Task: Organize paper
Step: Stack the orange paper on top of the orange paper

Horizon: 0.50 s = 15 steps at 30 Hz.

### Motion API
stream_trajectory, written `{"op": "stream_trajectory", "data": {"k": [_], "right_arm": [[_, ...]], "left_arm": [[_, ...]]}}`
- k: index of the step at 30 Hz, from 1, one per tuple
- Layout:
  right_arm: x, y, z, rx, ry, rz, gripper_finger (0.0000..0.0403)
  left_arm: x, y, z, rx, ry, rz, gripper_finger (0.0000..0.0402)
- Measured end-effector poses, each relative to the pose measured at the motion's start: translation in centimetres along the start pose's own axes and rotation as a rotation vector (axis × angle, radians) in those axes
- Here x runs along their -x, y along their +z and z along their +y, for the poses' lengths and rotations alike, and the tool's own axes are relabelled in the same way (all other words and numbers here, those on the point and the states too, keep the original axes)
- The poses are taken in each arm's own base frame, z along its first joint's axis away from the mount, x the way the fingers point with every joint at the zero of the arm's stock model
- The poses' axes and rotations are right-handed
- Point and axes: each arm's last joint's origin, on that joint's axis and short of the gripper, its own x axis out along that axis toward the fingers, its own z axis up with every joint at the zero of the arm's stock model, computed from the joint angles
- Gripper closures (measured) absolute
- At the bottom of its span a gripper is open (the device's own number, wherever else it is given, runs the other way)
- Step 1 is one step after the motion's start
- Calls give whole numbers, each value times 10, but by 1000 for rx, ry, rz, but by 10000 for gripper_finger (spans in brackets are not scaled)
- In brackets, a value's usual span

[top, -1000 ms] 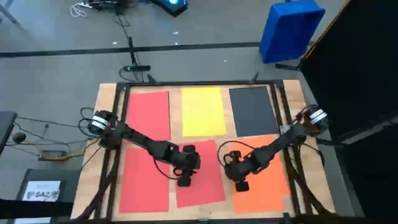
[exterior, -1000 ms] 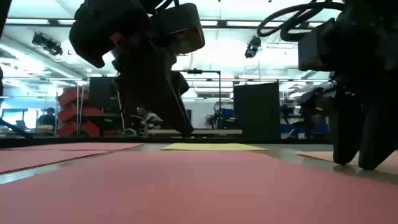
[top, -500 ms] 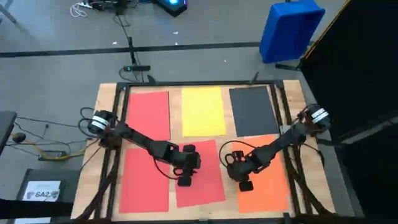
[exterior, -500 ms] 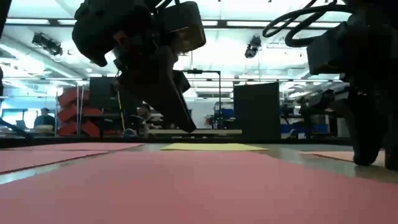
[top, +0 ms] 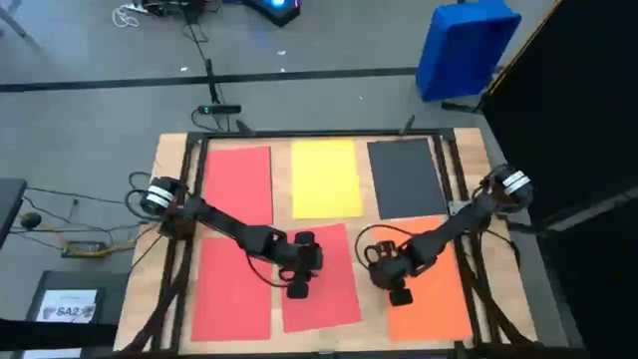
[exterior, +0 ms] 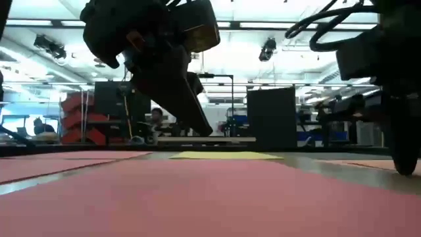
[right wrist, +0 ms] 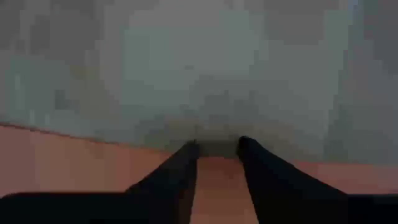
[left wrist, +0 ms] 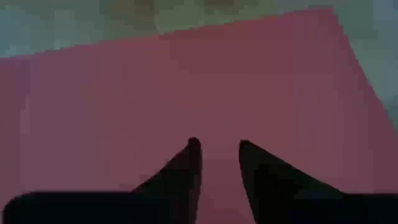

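Six sheets of paper lie flat on the wooden table. Along the far side are a red sheet (top: 236, 184), a yellow sheet (top: 325, 178) and a black sheet (top: 407, 178). Along the near side are a red sheet (top: 231, 289), a slightly skewed red sheet (top: 329, 279) and an orange sheet (top: 434, 284). My left gripper (top: 297, 289) hovers open above the skewed red sheet (left wrist: 186, 81), clear of it in the low view (exterior: 200, 125). My right gripper (top: 400, 296) stands narrowly open at the orange sheet's left edge. My right gripper sets its fingertips (right wrist: 189, 149) down on the orange sheet just inside its left edge (right wrist: 211, 168), coming steeply from above. Nothing is between the fingers. In the low view the finger (exterior: 402, 164) reaches down to the sheet, which lies flat on the table.
A blue bin (top: 467, 45) stands on the floor beyond the table's far right corner. A dark box with a white label (top: 68, 304) sits on the floor at the left. Black frame rails (top: 189, 199) run along the table's sides. A strip of bare wood shows between the skewed red sheet and the orange one.
My right gripper has gone toward the table's right edge with its tips down. The orange sheet has slid flat along with it, which widens the gap to the skewed red sheet.
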Motion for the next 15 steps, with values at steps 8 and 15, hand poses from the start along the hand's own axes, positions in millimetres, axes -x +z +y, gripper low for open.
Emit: {"op": "stream_trajectory", "data": {"k": [8,15], "right_arm": [[49,-8,19,-67,21,-141,298],[45,-41,70,-112,89,-77,303]], "left_arm": [[1,17,4,8,-25,-161,311],[4,37,30,-19,14,-332,311]]}}
